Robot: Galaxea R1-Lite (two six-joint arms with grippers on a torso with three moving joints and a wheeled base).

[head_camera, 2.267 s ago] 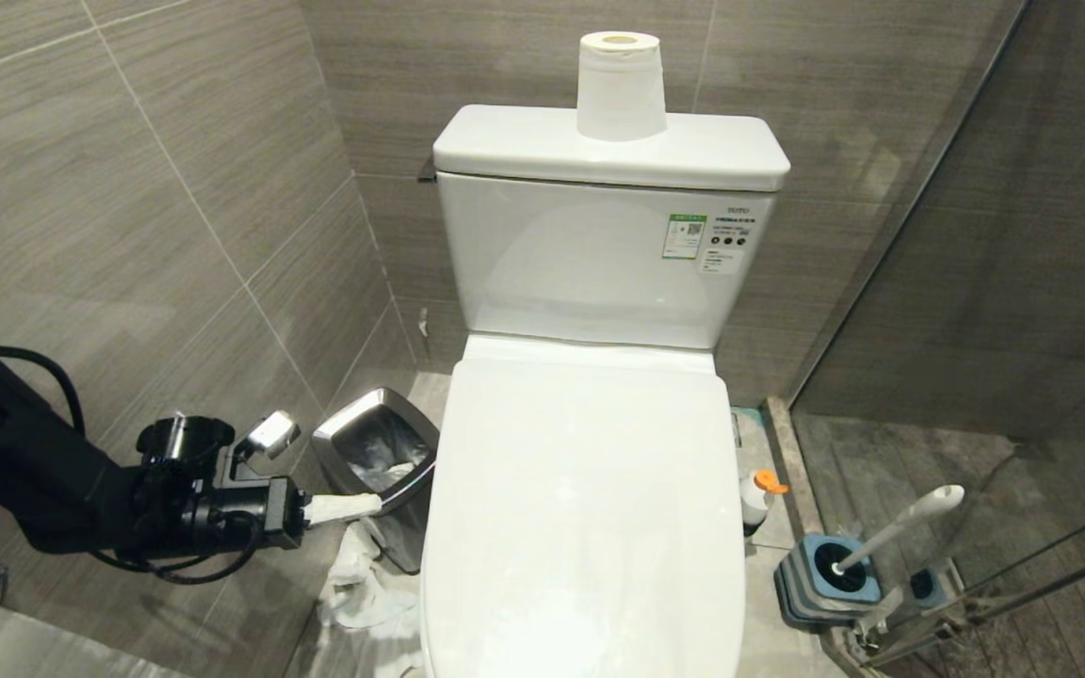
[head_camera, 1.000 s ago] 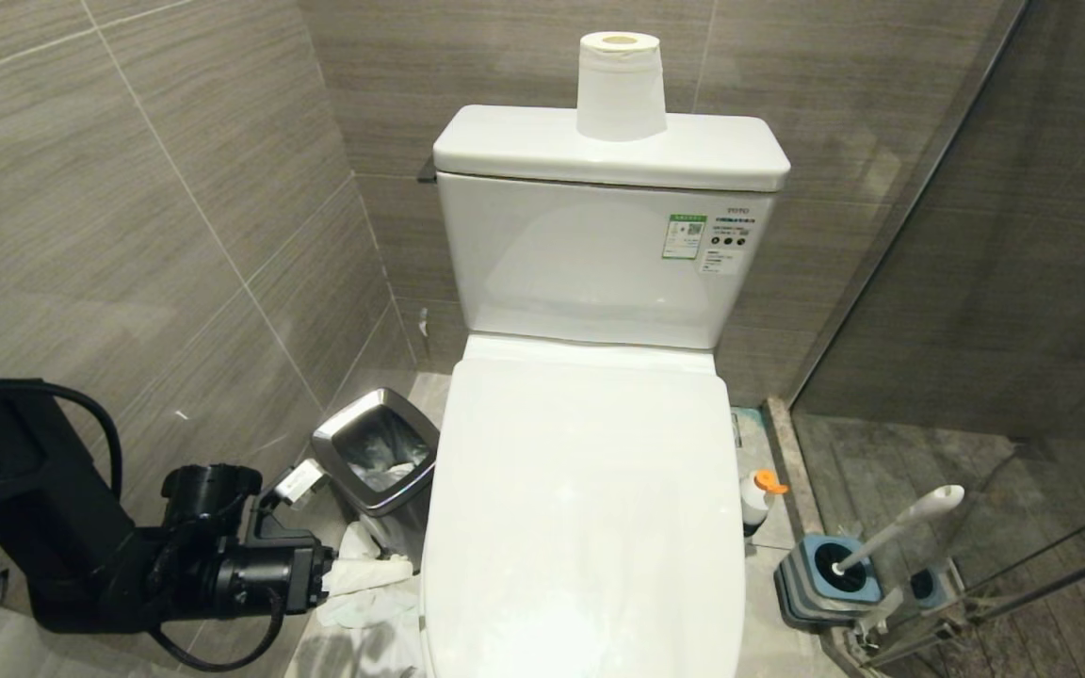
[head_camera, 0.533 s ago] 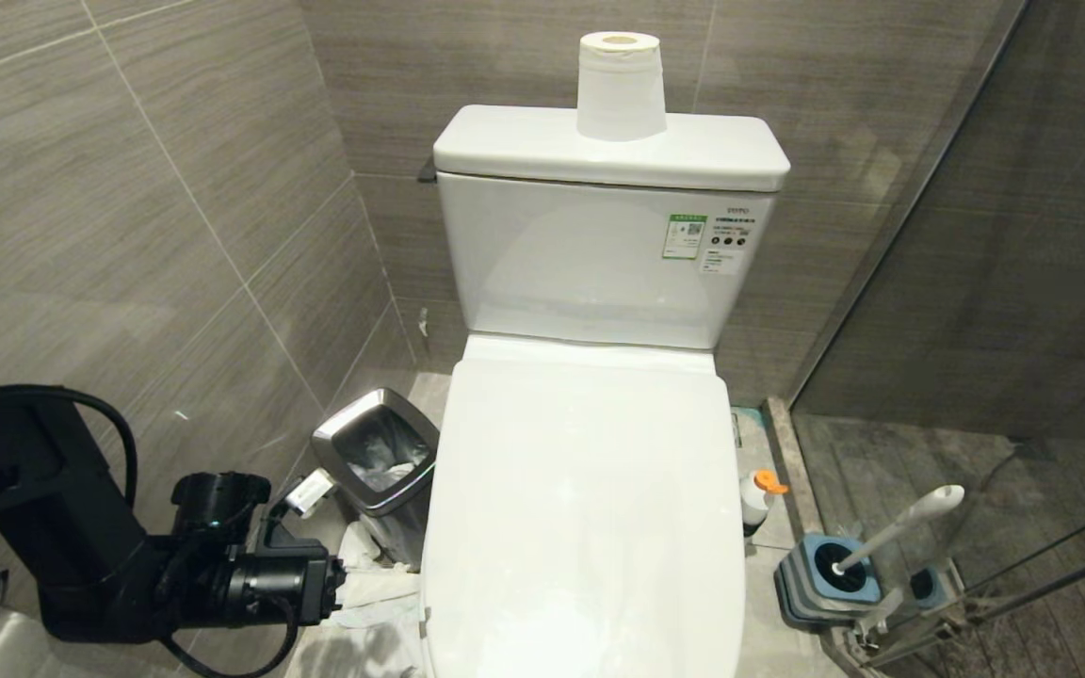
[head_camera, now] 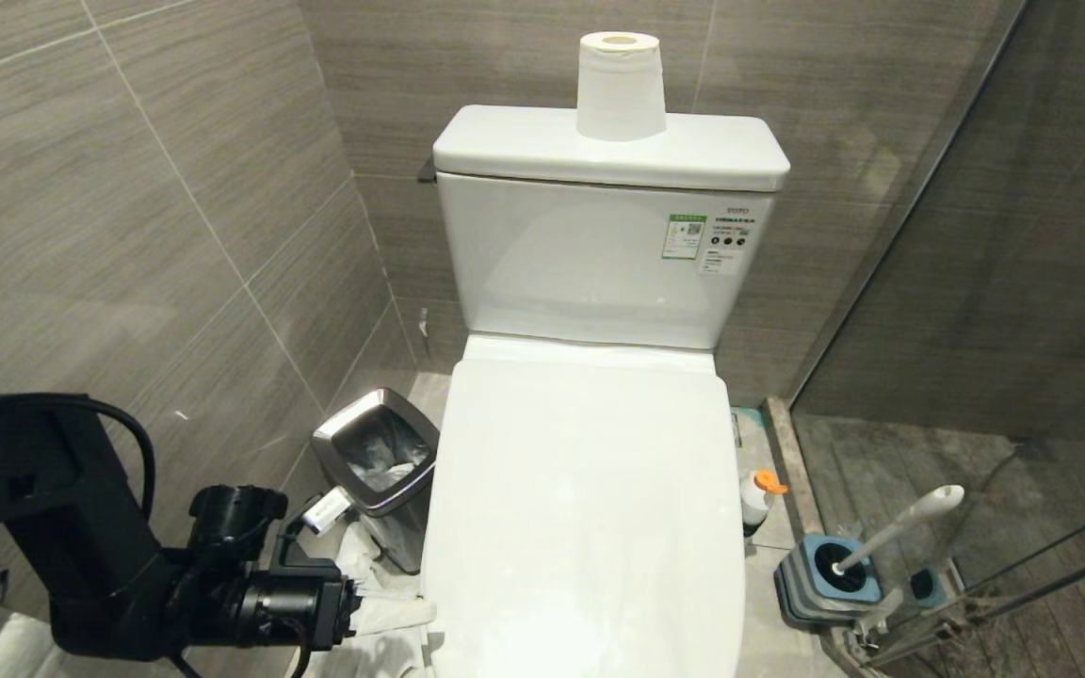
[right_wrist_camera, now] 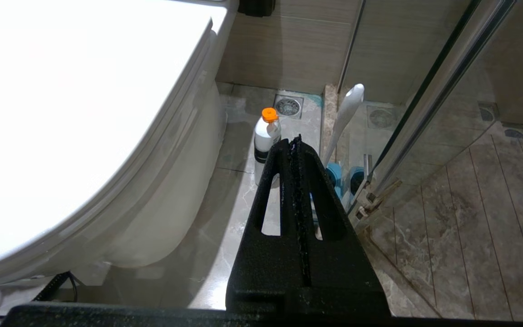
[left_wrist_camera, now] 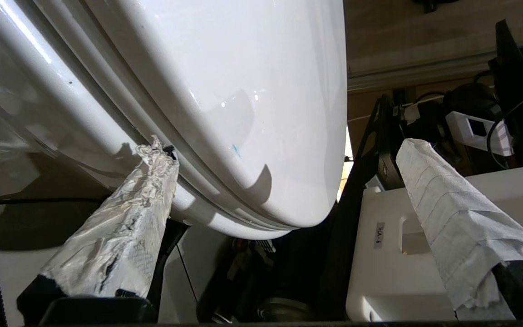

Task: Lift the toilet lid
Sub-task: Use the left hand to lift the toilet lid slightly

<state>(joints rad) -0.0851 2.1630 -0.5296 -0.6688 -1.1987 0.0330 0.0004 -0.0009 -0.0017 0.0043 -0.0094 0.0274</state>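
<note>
The toilet lid (head_camera: 590,508) is glossy white and lies flat and closed over the bowl. My left gripper (head_camera: 396,626) sits low at the lid's front left edge, open wide, with both fingers wrapped in white paper. In the left wrist view, one wrapped finger (left_wrist_camera: 125,227) has its tip against the seam under the toilet lid (left_wrist_camera: 225,91). The other finger (left_wrist_camera: 452,213) stands well clear of the lid's rounded front, and nothing is gripped. My right gripper (right_wrist_camera: 294,141) hangs shut beside the toilet's right side, out of the head view.
A steel bin (head_camera: 378,471) and crumpled tissue (head_camera: 354,556) lie on the floor just left of the bowl, close to my left arm. A paper roll (head_camera: 620,85) stands on the tank lid (head_camera: 542,146). An orange-capped bottle (head_camera: 757,499), a toilet brush (head_camera: 891,537) and a glass shower door (head_camera: 976,282) are on the right.
My left arm has dropped from beside the bin and moved nearer along the bowl to the lid's front left edge, and its fingers have spread. The lid has not moved.
</note>
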